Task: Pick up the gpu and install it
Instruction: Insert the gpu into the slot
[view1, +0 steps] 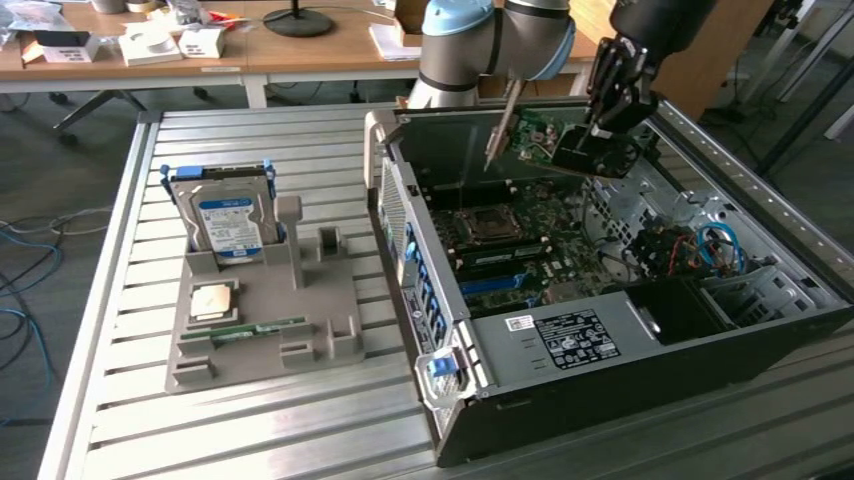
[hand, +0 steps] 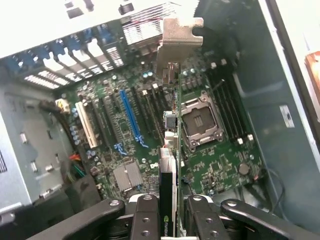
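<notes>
The slatted tabletop (view1: 107, 330) carries an open computer case (view1: 627, 400) lying on its side, motherboard (hand: 210, 165) exposed. My hand (view1: 597, 150) hangs over the case interior, clamped on the gpu (view1: 531, 135). In the wrist view the card stands edge-on between my fingers (hand: 145, 217) and runs away from the hand, silvery bracket (hand: 177, 42) at the far end. It is held above the board, with the long blue slot (hand: 131, 120) off to one side.

Hard drive (view1: 227, 222) upright in grey fixture (view1: 300, 350), green memory stick (view1: 248, 330) lying on it, slatted metal table (view1: 114, 400), open computer case (view1: 641, 395)
</notes>
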